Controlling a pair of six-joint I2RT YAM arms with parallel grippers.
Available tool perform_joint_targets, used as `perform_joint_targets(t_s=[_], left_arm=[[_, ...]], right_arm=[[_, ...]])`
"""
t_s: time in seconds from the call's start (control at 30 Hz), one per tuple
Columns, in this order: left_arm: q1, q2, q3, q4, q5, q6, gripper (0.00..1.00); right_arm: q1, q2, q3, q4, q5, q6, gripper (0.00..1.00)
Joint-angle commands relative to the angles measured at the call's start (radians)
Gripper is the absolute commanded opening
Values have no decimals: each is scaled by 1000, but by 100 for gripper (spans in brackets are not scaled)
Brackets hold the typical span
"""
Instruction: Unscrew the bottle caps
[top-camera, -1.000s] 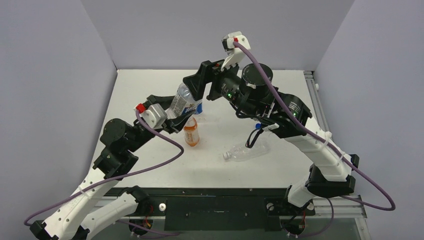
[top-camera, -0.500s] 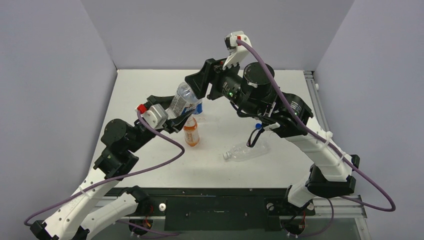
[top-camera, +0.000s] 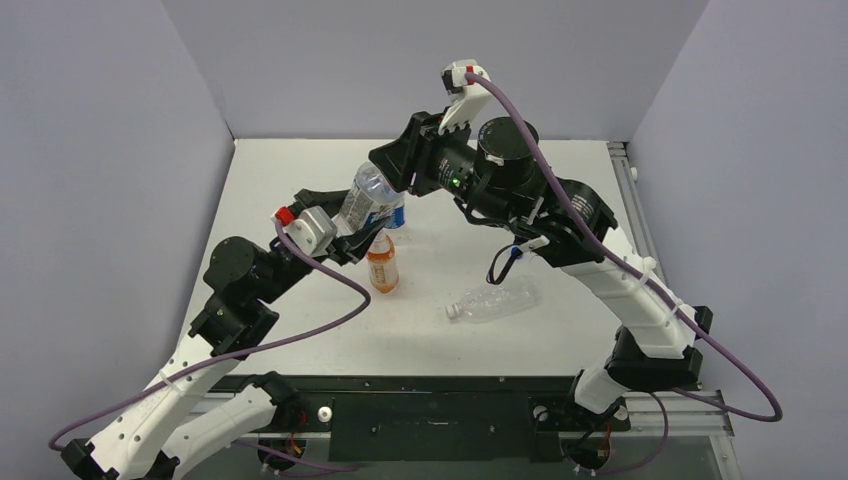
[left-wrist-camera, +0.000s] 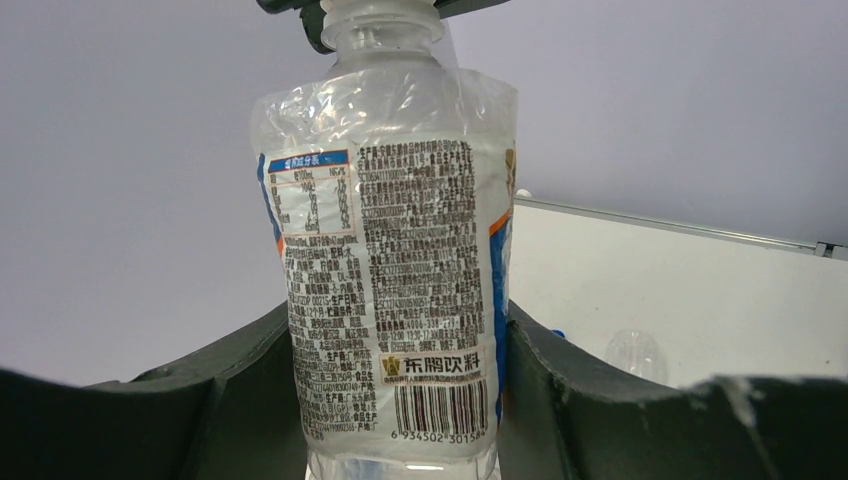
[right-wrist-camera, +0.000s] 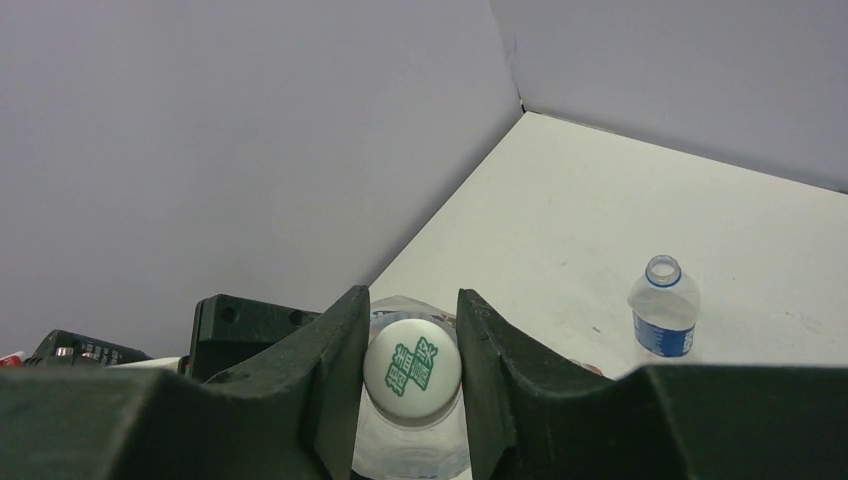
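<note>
1. The fingers (right-wrist-camera: 330, 385) of the right gripper (right-wrist-camera: 412, 372) stand narrowly apart, one on each side of the white cap (right-wrist-camera: 412, 362). Both inner faces appear to touch its rim, so I read this as a grip on the cap.
2. The left gripper (left-wrist-camera: 398, 400) is clamped on the labelled bottle (left-wrist-camera: 390, 260). One dark finger (left-wrist-camera: 240, 400) presses each side of its lower body, level with the barcode.
3. The white table (top-camera: 290, 160) carries the other bottles; both arms reach in over it from the near edge.
4. In the top view the labelled bottle hangs above the table toward the back. It is tilted, with its neck pointing up into the right gripper, and its body lies between the left fingers.
5. A plain clear bottle (top-camera: 497, 299) lies on its side near the right arm, neck pointing left. I cannot tell whether it is capped.
6. An orange bottle (top-camera: 383, 268) stands upright just in front of the labelled bottle, its top close under the left gripper.
7. A short blue-label bottle (right-wrist-camera: 663, 312) stands upright on the table with its mouth open, apart from both grippers.
8. The white cap bears green characters on top. It sits on the labelled bottle's neck, centred between the right fingers.
</note>
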Motion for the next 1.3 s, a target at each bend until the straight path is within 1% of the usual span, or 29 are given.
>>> perform_joint_targets(t_s=[0.0,0.07,0.13,0.17,0.2,0.23,0.27,0.33,0.37,0.4,0.43,0.47,0.5,0.53,0.57,0.6,0.67,0.73,0.8,0.87,1.07,1.27], left_arm=[[1,0,26,55,-5,-5,0],[2,2,28,56,-7,-6,0],[2,3,30,56,-9,-8,0],[2,2,32,56,-11,-11,0],[2,4,34,56,-12,-20,0],[3,3,36,56,-10,-25,0],[2,4,39,57,-6,-46,0],[3,0,44,59,9,-98,0],[3,-2,46,60,32,-117,0],[3,-4,52,60,52,-158,0],[5,-7,60,53,103,-170,0],[5,-8,67,48,139,-222,0],[5,-10,82,33,221,-243,0],[6,-10,91,17,263,-284,0],[5,-8,108,10,337,-306,0],[5,-7,116,3,398,-349,0],[5,-4,142,-7,474,-405,0],[4,1,165,-14,534,-453,0],[4,2,179,-13,566,-487,0],[4,1,183,-11,582,-504,0],[4,-9,161,-11,610,-501,0],[6,-15,146,-22,607,-482,0]], right_arm=[[-10,15,47,-5,-35,12,31],[-11,16,52,-5,-44,12,25],[-12,12,51,-4,-53,11,16],[-14,9,51,-2,-59,10,10],[-16,5,48,0,-62,6,7],[-20,1,46,5,-78,2,0],[-23,-10,37,12,-93,-11,0],[-40,-38,0,46,-174,-38,0],[-51,-65,-15,82,-257,-50,0],[-58,-80,-56,104,-306,-77,0],[-68,-113,-81,153,-395,-89,0],[-74,-131,-131,208,-447,-116,0],[-84,-169,-172,238,-556,-128,0],[-89,-189,-219,303,-606,-140,0],[-101,-223,-245,334,-691,-138,0],[-107,-237,-294,398,-729,-131,0],[-135,-266,-342,476,-865,-104,0],[-152,-283,-372,544,-946,-71,0],[-159,-294,-394,607,-1003,-38,0],[-163,-299,-402,633,-1031,-22,0],[-212,-306,-369,601,-1071,-33,0],[-256,-329,-345,580,-1074,-35,0]])
